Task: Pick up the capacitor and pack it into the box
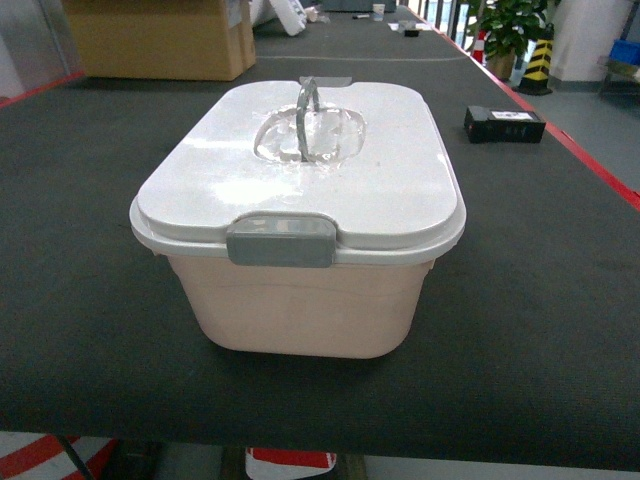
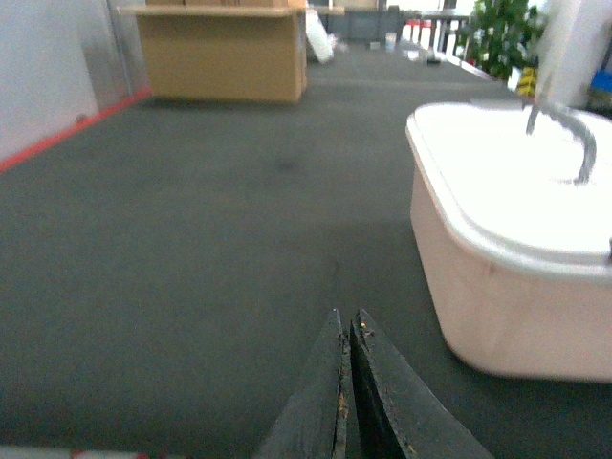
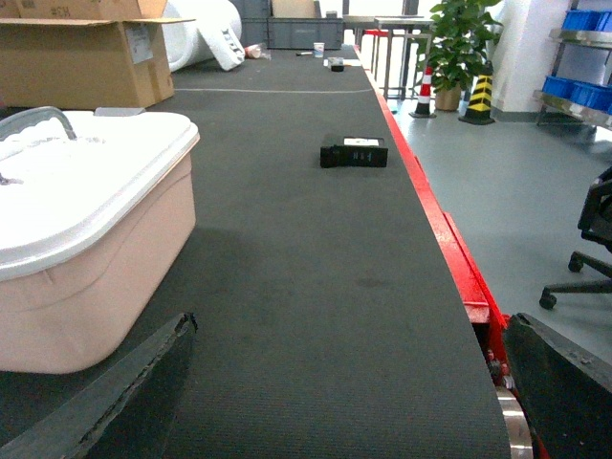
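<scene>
Lidded box (image 1: 300, 290) contents hidden; left gripper (image 2: 348, 330) jaws together, right gripper (image 3: 344, 382) jaws wide.

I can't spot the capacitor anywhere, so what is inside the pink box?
That cannot be seen. The box is covered by its white lid, grey latch at the front, and its pink walls are opaque. No capacitor shows on the dark table around it.

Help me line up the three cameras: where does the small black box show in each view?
Head: small black box upper right, on the dark mat right of the pink tub.
Left wrist: not in view.
Right wrist: centre top, right of the tub.
Shared landmark: the cardboard carton behind.
</scene>
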